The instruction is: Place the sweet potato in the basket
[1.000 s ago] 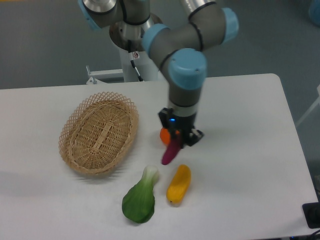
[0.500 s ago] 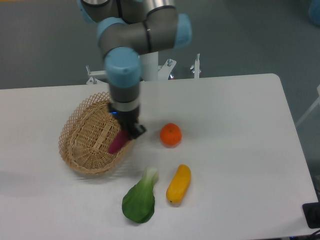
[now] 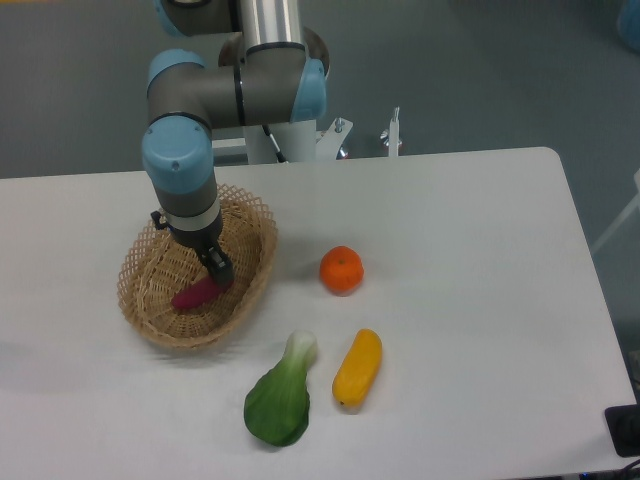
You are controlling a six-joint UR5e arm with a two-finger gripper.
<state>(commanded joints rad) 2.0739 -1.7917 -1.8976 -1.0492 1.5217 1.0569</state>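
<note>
Pincer (image 3: pixel 213 270) grips sweet potato (image 3: pixel 197 293) low inside basket (image 3: pixel 255 210), tuber tilted near the floor; letting go crooked could roll it against the rim, or pulling up closed would drag it out.

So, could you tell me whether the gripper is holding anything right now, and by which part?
The gripper appears to grip the sweet potato by its upper right end, over the basket; whether the jaws have released cannot be told.

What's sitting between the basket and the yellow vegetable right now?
In the fixed camera view, the bok choy lies between the basket and the yellow vegetable, its white stem end nearest that gap; otherwise bare table.
</note>
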